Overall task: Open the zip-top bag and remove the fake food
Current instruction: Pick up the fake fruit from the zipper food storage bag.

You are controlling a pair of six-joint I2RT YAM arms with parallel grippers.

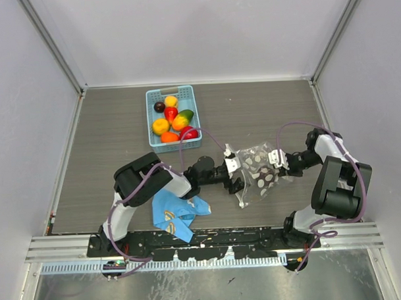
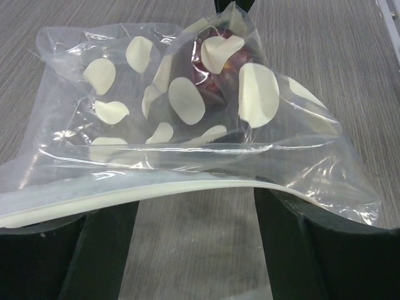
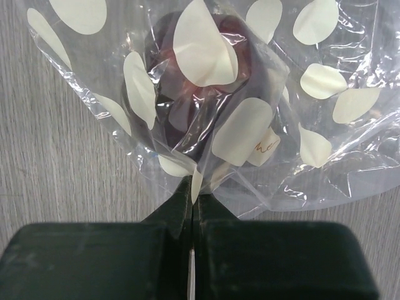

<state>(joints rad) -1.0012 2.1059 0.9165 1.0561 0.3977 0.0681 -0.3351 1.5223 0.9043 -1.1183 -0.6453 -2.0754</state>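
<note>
Right end effector (image 3: 190, 190) tight on zip-top bag (image 3: 312, 150); left (image 2: 194, 237) agape.

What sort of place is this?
Probably a robot lab test cell: bare white walls box in a grey table, two arms bolt to a metal rail, and a basket holds toy food.

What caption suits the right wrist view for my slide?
Right gripper shut on the polka-dot zip-top bag, a dark fake fruit inside.

Grey wood-grain table (image 1: 107, 127), light blue basket (image 1: 151, 125) toward far edge, blue cloth (image 1: 173, 215) near front
</note>
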